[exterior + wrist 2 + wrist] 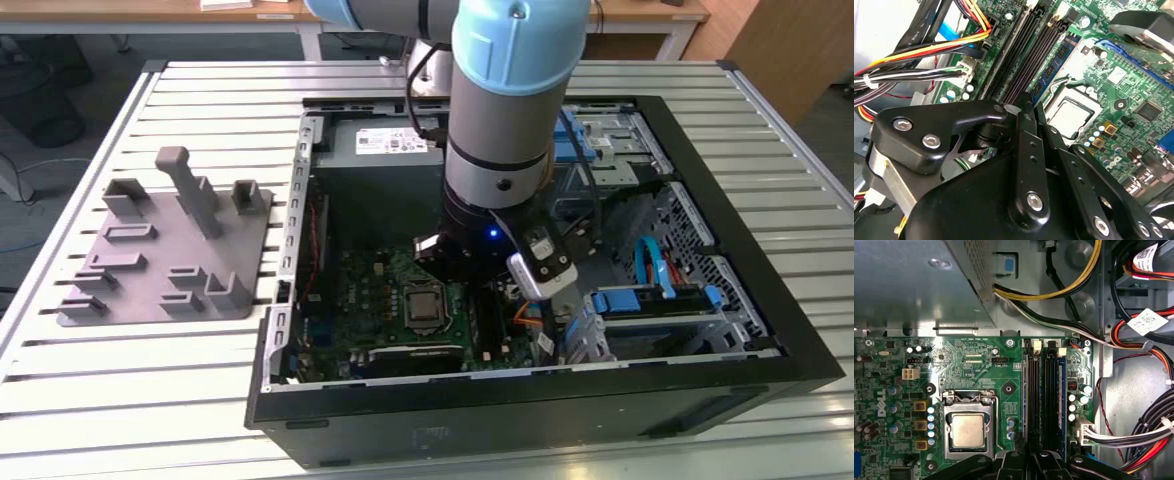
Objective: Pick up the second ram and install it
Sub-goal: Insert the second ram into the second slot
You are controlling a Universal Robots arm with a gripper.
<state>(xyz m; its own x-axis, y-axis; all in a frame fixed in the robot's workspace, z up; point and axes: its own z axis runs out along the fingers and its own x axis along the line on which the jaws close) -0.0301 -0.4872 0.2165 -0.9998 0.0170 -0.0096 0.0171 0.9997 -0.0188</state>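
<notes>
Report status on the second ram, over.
Gripper low over the memory slots. Two blue ram sticks seated in the slots; whether either is the second, cannot tell. Cable bundle beside the slots, not across them.

An open black computer case (694,395) lies on the slatted metal desk (134,370), with a grey plastic holder plate with upright blocks (167,255) beside it on the exterior view's left. Inside the case lies a green motherboard (380,290). The grey and blue robot arm (507,120) reaches down into the case, its black end effector (1029,465) just above the long black memory slots (1041,390), which sit beside the square metal processor socket (968,427). Bundled cables (1139,435) run on the slots' other side.
</notes>
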